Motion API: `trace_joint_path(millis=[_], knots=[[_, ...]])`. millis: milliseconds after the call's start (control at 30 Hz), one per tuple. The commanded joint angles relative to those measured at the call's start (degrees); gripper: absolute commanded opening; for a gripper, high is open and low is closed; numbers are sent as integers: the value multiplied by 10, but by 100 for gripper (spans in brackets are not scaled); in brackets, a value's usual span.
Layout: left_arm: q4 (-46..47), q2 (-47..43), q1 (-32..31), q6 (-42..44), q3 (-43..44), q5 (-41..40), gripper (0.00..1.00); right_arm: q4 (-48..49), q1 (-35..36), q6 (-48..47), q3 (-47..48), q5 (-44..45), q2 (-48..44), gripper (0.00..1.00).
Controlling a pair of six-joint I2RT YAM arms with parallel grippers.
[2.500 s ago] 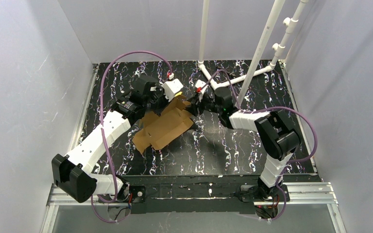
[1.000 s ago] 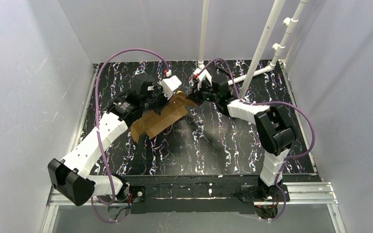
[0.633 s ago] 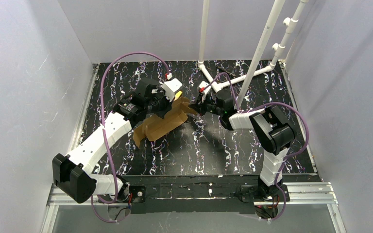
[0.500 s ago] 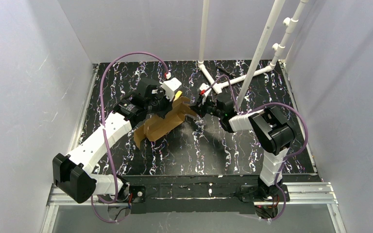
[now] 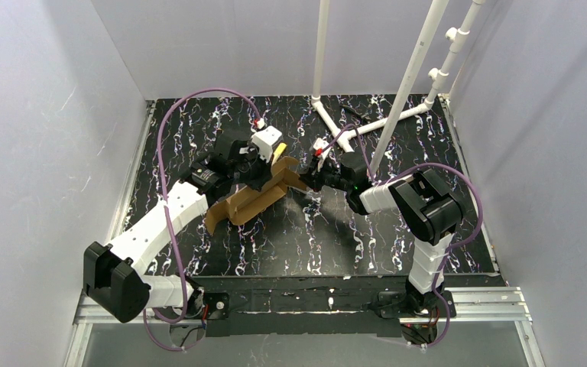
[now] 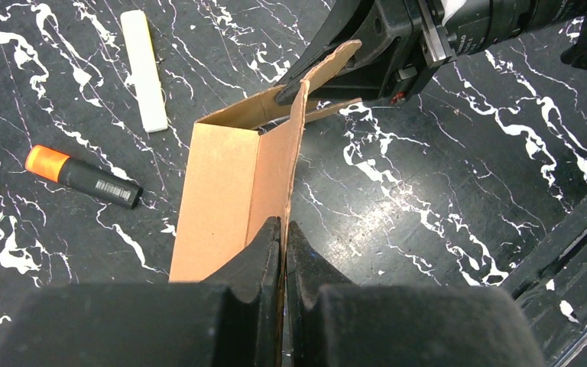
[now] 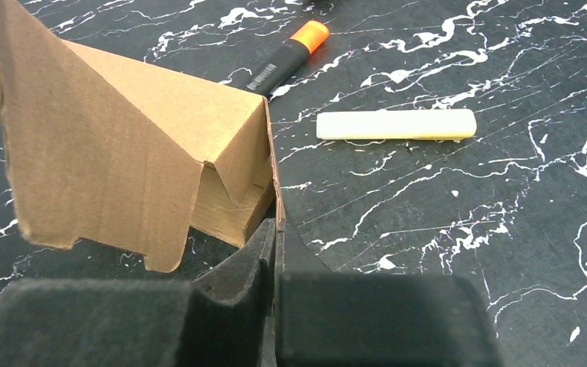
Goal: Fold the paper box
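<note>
The paper box (image 5: 251, 202) is brown corrugated cardboard, partly folded into an open trough and held up between both arms near the table's middle. In the left wrist view one upright wall of the box (image 6: 229, 191) runs edge-on into my left gripper (image 6: 283, 223), which is shut on that wall. My right gripper (image 7: 277, 222) is shut on the thin edge of the box's far end panel (image 7: 122, 145). In the top view the left gripper (image 5: 260, 173) and right gripper (image 5: 303, 181) face each other across the box.
A black marker with an orange cap (image 6: 84, 177) and a white stick (image 6: 144, 69) lie on the black marbled table beside the box. They also show in the right wrist view, marker (image 7: 283, 61) and stick (image 7: 396, 124). White pipes (image 5: 397, 92) rise at the back right.
The box has gone from a nearly flat open sheet to a narrower folded shape. Both grippers and the box have shifted slightly toward the near side over the last second.
</note>
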Motion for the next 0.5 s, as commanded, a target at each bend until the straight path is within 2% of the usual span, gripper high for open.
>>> trace_joint_path(millis=[0,200,467], knots=[[14,-29,-1,-31,-15,-21,0,22,1,8,-9,-18,-11,10],[28,-42,-1,-45,-32,-30,0,15,1,6,-13,-33,-17,19],[33,-47,-1,-46,-40,-39,0,12,1,8,-12,-50,-19,21]])
